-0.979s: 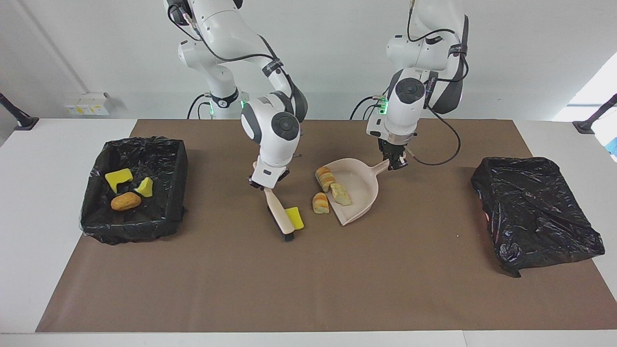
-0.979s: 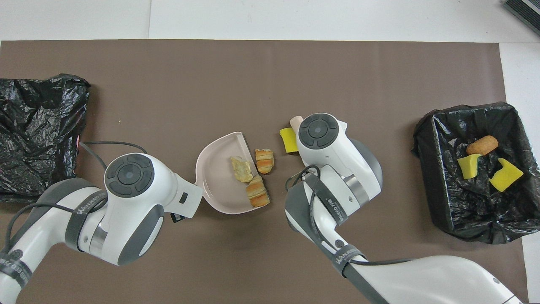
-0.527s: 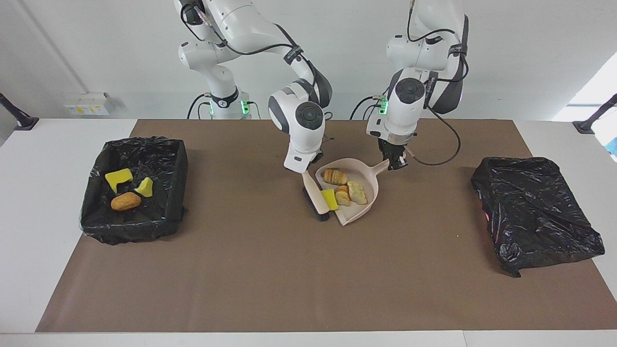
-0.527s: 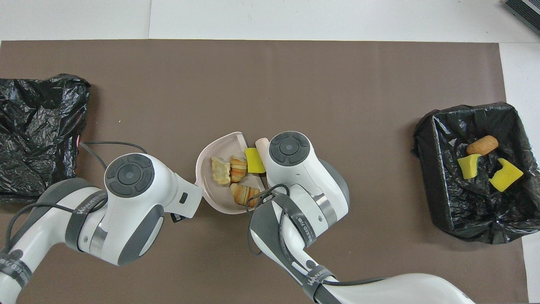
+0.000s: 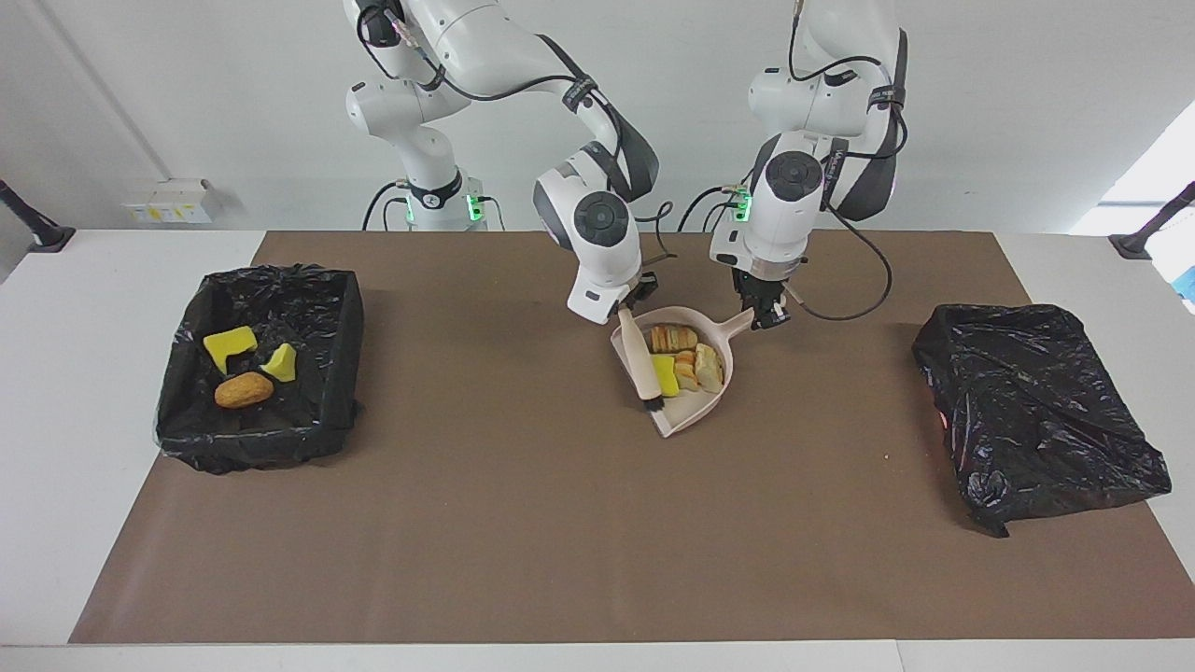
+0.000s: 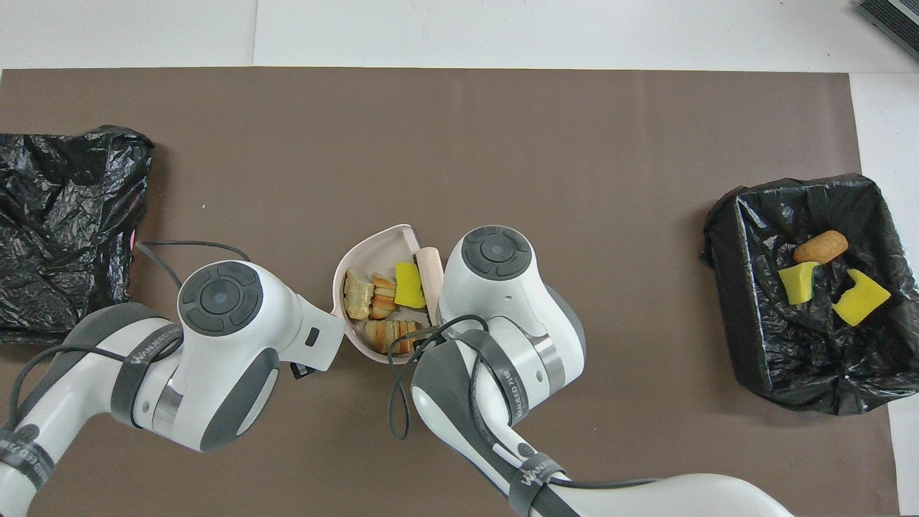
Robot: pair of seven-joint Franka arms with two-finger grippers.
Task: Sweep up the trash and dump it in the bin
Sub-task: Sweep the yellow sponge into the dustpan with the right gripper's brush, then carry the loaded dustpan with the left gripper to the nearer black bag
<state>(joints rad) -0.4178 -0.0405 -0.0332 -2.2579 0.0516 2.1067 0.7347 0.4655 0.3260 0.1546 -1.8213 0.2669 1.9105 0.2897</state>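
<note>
Right pincer (image 5: 624,313) clamped on brush (image 5: 640,364), left pincer (image 5: 767,315) gripping dustpan (image 5: 724,343) handle

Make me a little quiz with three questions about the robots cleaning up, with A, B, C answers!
1. Where is the yellow sponge chunk beside the brush?
A. in the dustpan
B. on the bare mat
C. on the closed black bag

2. How many scraps lie in the open bin?
A. one
B. three
C. six

3. What is the left gripper doing?
A. hanging open over the bin
B. resting on the mat
C. shut on the dustpan's handle

Answers: 1 A, the chunk sits inside the pan with the bread-like lumps. 2 B, two yellow and one orange-tan. 3 C, its fingers clamp the handle while the right gripper holds the brush.
</note>
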